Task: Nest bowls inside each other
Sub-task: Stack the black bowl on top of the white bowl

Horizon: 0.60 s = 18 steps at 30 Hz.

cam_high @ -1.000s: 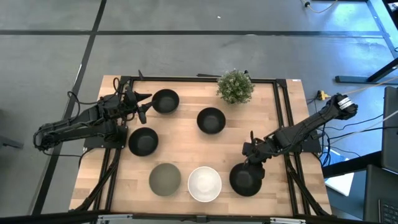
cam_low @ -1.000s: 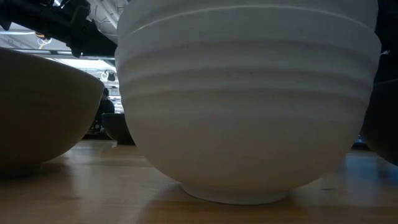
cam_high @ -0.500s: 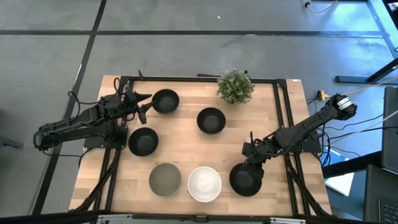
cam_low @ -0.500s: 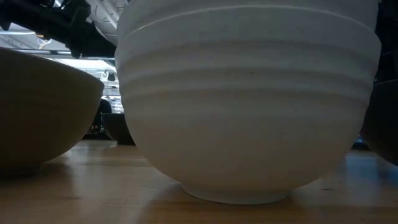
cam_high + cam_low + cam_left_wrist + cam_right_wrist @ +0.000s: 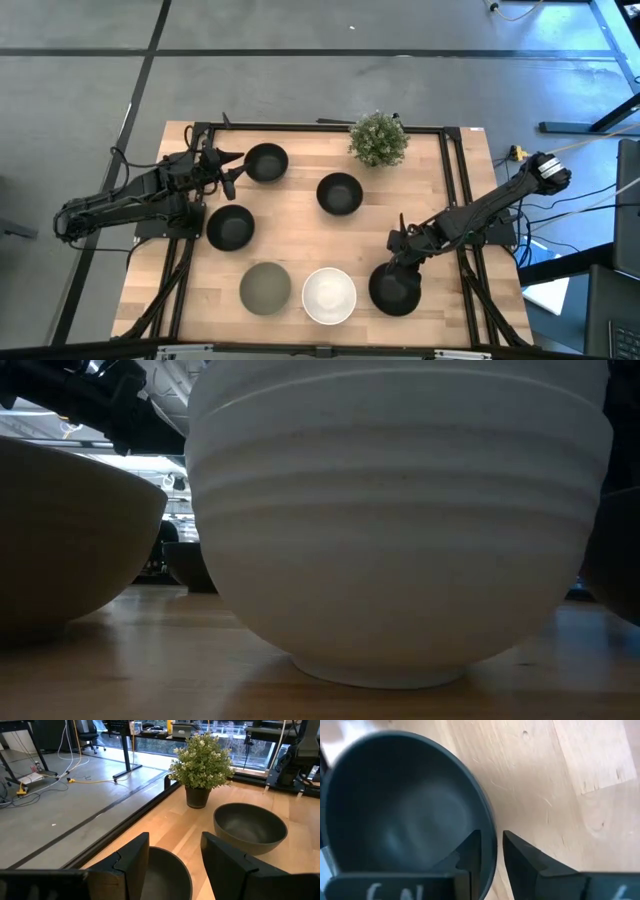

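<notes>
The wooden counter [image 5: 300, 215] carries six visible bowls and a potted plant [image 5: 379, 138] at its far edge. Along the near edge sit the grey-olive bowl [image 5: 265, 289], the white bowl [image 5: 329, 296] just beside it, and the near-right black bowl [image 5: 395, 288]. The right gripper [image 5: 490, 852] is at that bowl, its fingers [image 5: 522, 857] straddling the rim, one inside and one outside, closed to a narrow gap. Three more black bowls lie farther back: the far-left black bowl [image 5: 266, 162], the middle black bowl [image 5: 339, 193], and the left black bowl [image 5: 230, 227]. The left gripper [image 5: 172, 860] hovers spread apart over the far-left bowl's rim. Pale handwritten marks show on the right gripper's body, unreadable.
</notes>
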Each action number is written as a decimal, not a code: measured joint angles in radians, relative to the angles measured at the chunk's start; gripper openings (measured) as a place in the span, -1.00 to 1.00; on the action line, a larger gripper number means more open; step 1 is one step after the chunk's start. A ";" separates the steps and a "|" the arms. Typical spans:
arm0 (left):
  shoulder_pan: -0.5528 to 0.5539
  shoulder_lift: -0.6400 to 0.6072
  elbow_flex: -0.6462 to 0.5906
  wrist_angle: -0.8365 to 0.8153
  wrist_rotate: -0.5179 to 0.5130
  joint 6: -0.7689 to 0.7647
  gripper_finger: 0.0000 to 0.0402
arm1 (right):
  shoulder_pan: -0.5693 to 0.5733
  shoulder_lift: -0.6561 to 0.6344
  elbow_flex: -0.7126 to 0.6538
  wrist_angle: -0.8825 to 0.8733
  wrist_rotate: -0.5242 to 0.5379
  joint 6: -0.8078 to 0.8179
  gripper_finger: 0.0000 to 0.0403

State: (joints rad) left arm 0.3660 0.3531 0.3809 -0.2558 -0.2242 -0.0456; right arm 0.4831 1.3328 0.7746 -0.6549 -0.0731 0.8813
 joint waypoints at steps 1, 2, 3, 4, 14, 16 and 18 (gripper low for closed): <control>0.000 0.000 0.000 0.000 0.000 0.000 -0.13 | 0.000 0.010 0.000 0.002 -0.003 -0.002 -0.60; 0.000 0.000 0.000 0.000 0.000 0.000 -0.13 | 0.000 0.020 0.000 0.005 -0.004 -0.007 -0.60; 0.000 0.000 0.000 0.000 0.000 0.000 -0.13 | 0.000 0.030 0.000 0.013 -0.003 -0.018 -0.60; 0.000 0.000 0.000 0.001 0.000 0.000 -0.13 | 0.000 0.038 0.000 0.021 -0.003 -0.022 -0.60; 0.000 0.000 0.000 0.001 0.000 0.000 -0.13 | 0.000 0.078 -0.001 0.052 -0.008 -0.021 -0.92; 0.000 0.000 0.000 0.002 0.000 0.000 -0.13 | 0.000 0.078 0.000 0.055 -0.009 -0.015 -0.94; 0.000 0.000 0.000 0.001 0.000 0.000 -0.13 | -0.004 0.078 0.000 0.053 -0.009 0.001 -0.94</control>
State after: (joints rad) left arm 0.3664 0.3534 0.3809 -0.2543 -0.2241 -0.0456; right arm 0.4795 1.4113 0.7742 -0.6020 -0.0818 0.8828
